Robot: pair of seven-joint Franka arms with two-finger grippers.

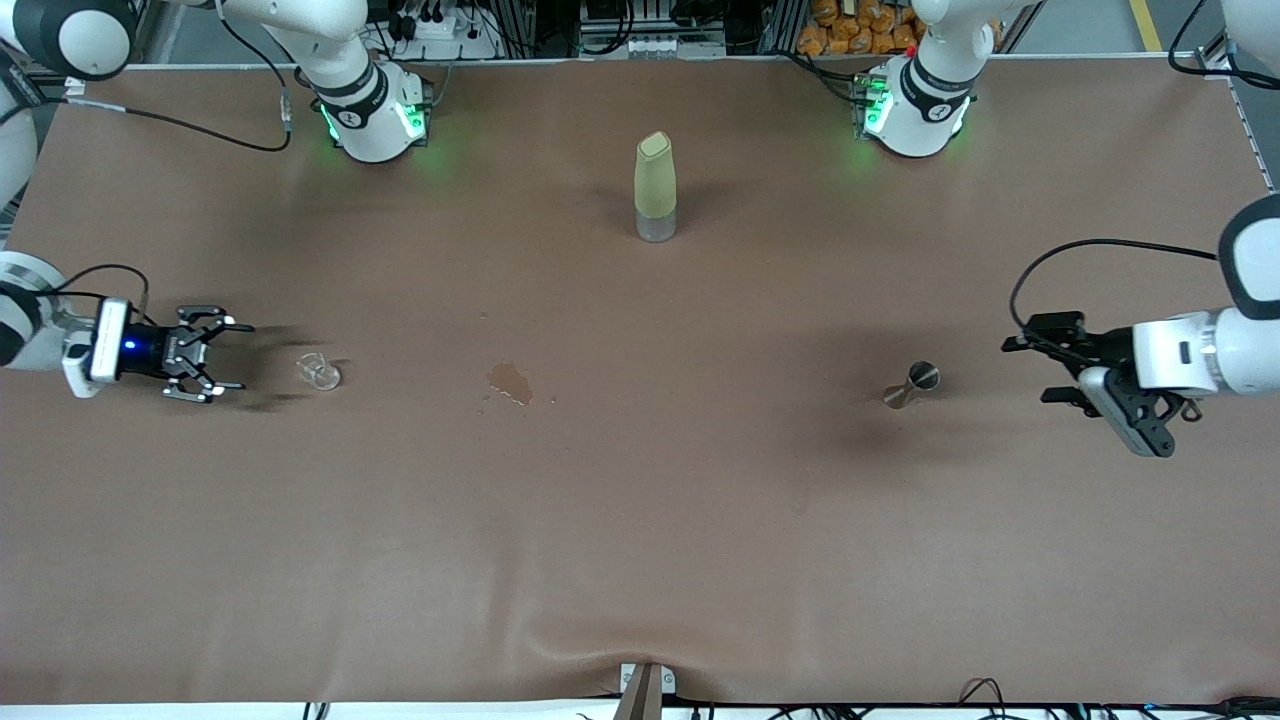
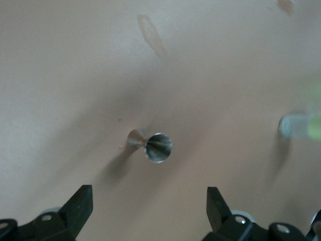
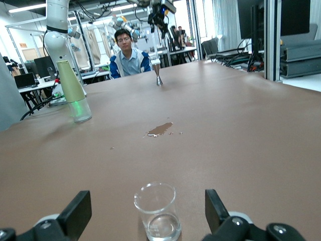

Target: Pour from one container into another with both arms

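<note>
A small clear glass beaker (image 1: 320,372) stands upright on the brown table toward the right arm's end. My right gripper (image 1: 240,357) is low beside it, open, and points at it. In the right wrist view the beaker (image 3: 156,211) sits between the spread fingers (image 3: 77,211) without touching them. A small metal jigger (image 1: 912,383) stands toward the left arm's end. My left gripper (image 1: 1025,370) is open high above the table, well away from it. The left wrist view shows the jigger (image 2: 153,145) ahead of the open gripper (image 2: 149,203), with nothing between its fingers.
A tall light-green bottle with a clear base (image 1: 655,190) stands mid-table near the arms' bases. A small brown spill (image 1: 510,382) marks the cloth between beaker and jigger. A person sits past the table's end in the right wrist view (image 3: 129,55).
</note>
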